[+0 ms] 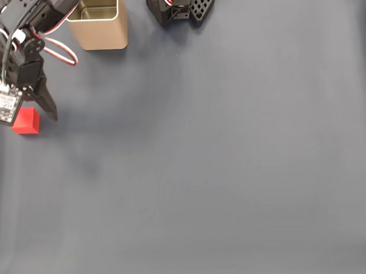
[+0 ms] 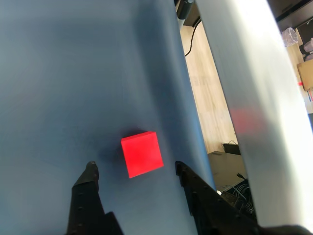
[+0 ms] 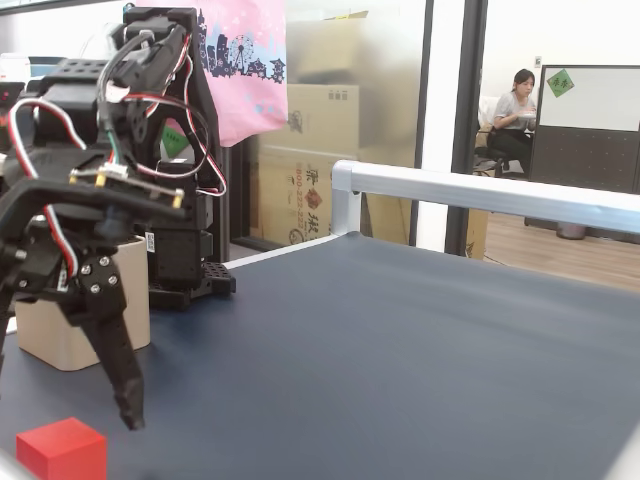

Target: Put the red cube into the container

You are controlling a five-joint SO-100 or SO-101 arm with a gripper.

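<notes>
The red cube (image 1: 26,121) lies on the dark mat at the far left in a fixed view, close to the mat's edge. My gripper (image 1: 27,114) stands over it, open, with one black finger (image 1: 48,107) just right of the cube. In the wrist view the cube (image 2: 142,154) sits just ahead of the open gripper (image 2: 136,169), in line with the gap between its fingertips (image 2: 90,171). From the side, the cube (image 3: 62,450) is low beside the gripper (image 3: 60,415). The tan container (image 1: 99,22) stands upright at the back; it shows as the container (image 3: 75,320) behind the arm.
The black arm base (image 1: 181,8) stands right of the container. The mat's edge runs close beside the cube, with wood floor (image 2: 205,98) beyond it. An aluminium rail (image 3: 480,190) borders the far side. A person (image 3: 515,100) sits far off in the background.
</notes>
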